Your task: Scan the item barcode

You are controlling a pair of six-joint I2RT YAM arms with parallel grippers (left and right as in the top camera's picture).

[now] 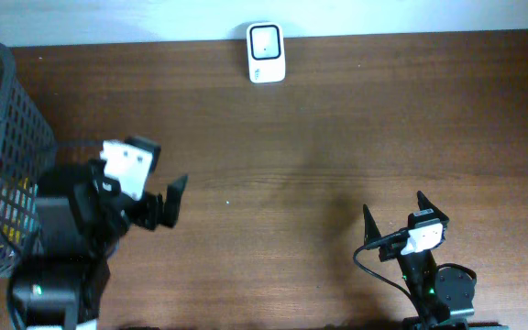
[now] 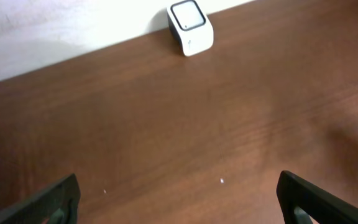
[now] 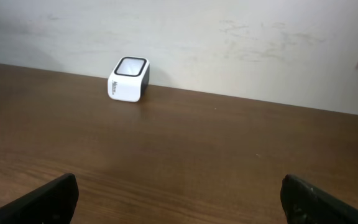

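A small white barcode scanner [image 1: 266, 53] with a dark window on top stands at the table's far edge, against the wall. It shows far ahead in the left wrist view [image 2: 190, 26] and the right wrist view [image 3: 129, 79]. My left gripper [image 1: 149, 188] is at the left near the basket, open and empty [image 2: 180, 199]. Near the front edge on the right, my right gripper [image 1: 393, 206] is open and empty too [image 3: 182, 199]. No item is held; no barcode shows.
A grey mesh basket [image 1: 7, 137] stands at the left edge, just behind my left arm. Something green and something yellow show through its mesh. Brown wooden table [image 1: 337, 137] lies between the grippers and the scanner.
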